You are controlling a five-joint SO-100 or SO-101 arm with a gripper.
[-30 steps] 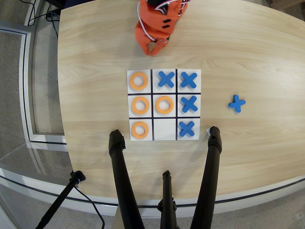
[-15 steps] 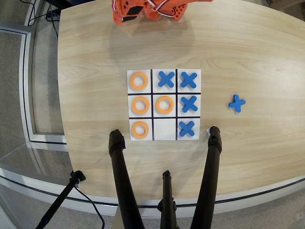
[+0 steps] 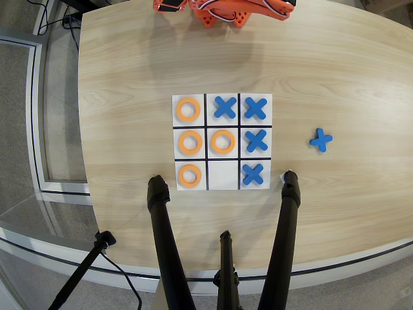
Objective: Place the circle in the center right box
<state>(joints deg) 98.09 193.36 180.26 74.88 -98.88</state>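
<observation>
A white 3x3 grid with black lines lies in the middle of the wooden table. Three orange rings fill its left column in the overhead view: top, middle and bottom. The middle-row cell at the end of that column holds the ring at its middle. Another orange ring lies in the centre cell. Blue crosses lie in the top middle, top right, middle right and bottom right cells. The orange arm shows only at the top edge, far from the grid.
One loose blue cross lies on the table right of the grid. Black tripod legs rise from the bottom edge and reach the grid's near side. The bottom middle cell holds nothing.
</observation>
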